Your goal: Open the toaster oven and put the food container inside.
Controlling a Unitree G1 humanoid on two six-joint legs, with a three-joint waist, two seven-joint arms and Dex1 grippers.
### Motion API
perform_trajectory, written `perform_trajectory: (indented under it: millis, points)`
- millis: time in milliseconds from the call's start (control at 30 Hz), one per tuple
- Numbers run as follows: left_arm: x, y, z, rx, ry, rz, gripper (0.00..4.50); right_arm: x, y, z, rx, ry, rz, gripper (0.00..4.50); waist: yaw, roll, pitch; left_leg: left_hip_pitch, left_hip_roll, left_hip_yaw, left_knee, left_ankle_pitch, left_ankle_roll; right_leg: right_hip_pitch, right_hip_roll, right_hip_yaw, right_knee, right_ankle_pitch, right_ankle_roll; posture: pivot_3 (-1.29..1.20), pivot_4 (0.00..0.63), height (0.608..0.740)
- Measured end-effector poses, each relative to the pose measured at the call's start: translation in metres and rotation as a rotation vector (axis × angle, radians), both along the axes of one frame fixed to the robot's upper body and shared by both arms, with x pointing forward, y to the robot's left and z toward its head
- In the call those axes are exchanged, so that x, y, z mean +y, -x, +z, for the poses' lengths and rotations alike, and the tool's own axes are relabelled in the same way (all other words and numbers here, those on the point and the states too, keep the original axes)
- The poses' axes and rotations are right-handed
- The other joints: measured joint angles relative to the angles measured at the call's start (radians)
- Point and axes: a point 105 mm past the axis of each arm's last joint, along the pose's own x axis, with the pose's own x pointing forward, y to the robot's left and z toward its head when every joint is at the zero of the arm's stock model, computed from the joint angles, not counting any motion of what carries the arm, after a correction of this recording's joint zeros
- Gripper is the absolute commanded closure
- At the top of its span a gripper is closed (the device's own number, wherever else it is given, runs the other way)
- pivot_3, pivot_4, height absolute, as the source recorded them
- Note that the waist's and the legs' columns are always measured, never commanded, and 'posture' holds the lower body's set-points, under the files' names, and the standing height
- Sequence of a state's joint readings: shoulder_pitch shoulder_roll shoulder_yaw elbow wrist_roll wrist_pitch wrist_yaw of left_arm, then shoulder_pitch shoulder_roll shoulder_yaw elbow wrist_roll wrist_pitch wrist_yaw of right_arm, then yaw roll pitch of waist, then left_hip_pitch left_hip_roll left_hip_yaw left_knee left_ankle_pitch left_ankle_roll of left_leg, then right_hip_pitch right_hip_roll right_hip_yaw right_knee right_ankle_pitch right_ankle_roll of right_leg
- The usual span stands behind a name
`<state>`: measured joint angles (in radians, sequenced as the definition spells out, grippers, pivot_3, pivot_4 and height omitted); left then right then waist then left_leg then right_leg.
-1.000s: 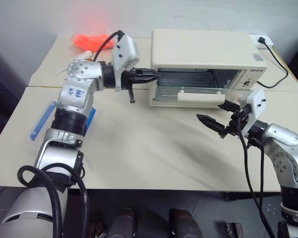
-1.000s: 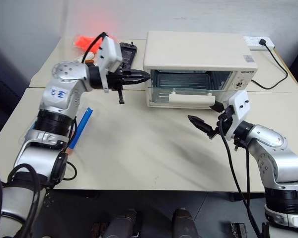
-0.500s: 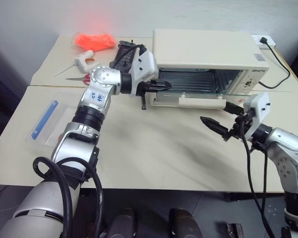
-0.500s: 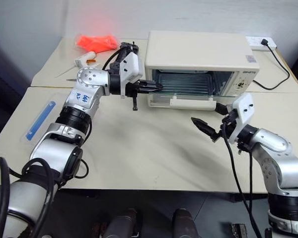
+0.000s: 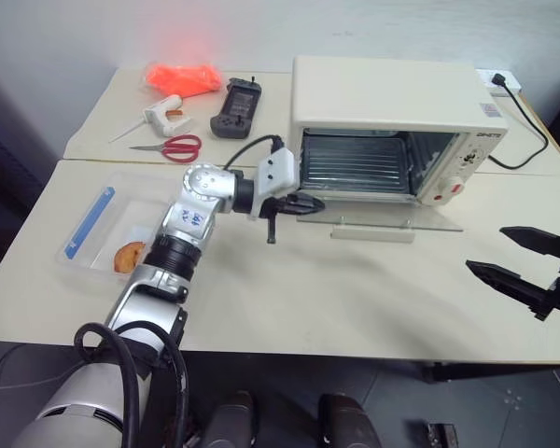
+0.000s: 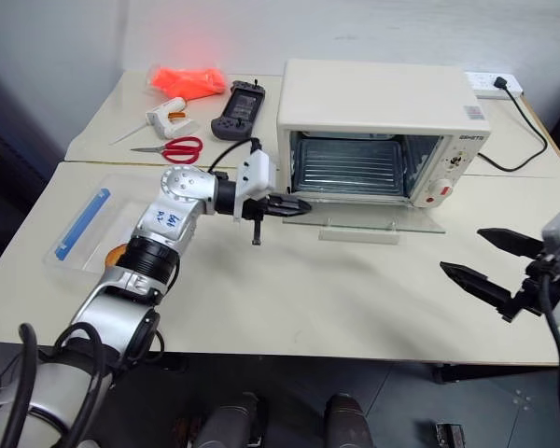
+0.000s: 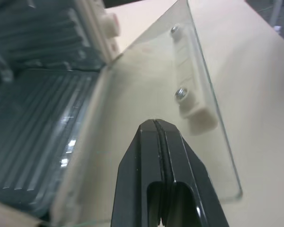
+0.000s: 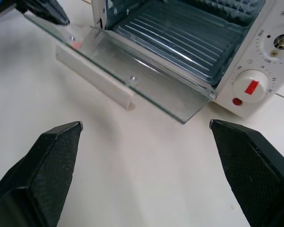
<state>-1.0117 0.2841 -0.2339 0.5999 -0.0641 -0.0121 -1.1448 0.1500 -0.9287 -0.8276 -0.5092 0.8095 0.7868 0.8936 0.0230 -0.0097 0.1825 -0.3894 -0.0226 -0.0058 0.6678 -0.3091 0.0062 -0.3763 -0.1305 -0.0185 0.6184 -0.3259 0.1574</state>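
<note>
The cream-white toaster oven (image 5: 392, 98) stands at the back of the table with its glass door (image 5: 392, 217) folded most of the way down and its rack bare. My left gripper (image 5: 315, 201) is shut with nothing in it. Its tips lie on the door's left corner, close to the white bar handle (image 7: 191, 90). Far to the left, the clear food container (image 5: 103, 238) rests on the table with a blue clip (image 5: 90, 221) and an orange-brown piece of food (image 5: 129, 257) inside. My right gripper (image 5: 486, 248) hangs open and empty near the table's right edge, pointing toward the oven (image 8: 189, 33).
Behind the container lie red scissors (image 5: 173, 147), a white glue gun (image 5: 163, 112), an orange bag (image 5: 182, 77) and a black handset (image 5: 235, 107). A black cable (image 5: 532, 140) runs from the oven's right side to a power strip (image 5: 493, 79).
The oven door has swung from part-open to most of the way down. My left gripper sank with it, staying shut. My right gripper pulled back to the right, still open.
</note>
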Motion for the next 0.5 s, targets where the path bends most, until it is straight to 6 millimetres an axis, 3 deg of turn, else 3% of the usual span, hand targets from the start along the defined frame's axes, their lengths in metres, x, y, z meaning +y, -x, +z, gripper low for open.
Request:
perform_trajectory:
  millis: [233,467,500]
  points:
    - [0.000,-0.004,-0.041,0.047,-0.156,0.087,4.49,0.019,-0.003,0.014,-0.060,-0.019,0.041,0.00,0.003,0.000,0.000,0.000,0.000,-0.001,-0.001,0.001,-0.001,0.000,0.000,0.000,0.002,0.000,0.000,0.00,0.150,0.740]
    - [0.005,0.001,-0.042,0.075,-0.104,0.159,4.49,0.038,-0.014,0.018,-0.071,-0.033,0.112,0.00,-0.001,0.000,0.000,0.000,0.002,-0.002,-0.001,0.001,0.000,0.000,-0.002,0.000,0.002,0.000,0.001,0.00,0.150,0.740]
    - [0.007,0.004,-0.041,0.089,-0.093,0.168,4.31,0.038,-0.016,0.019,-0.076,-0.038,0.117,0.00,-0.001,0.000,0.000,-0.001,0.002,-0.002,-0.001,0.001,0.000,0.000,-0.001,0.000,0.002,0.000,0.001,0.00,0.150,0.740]
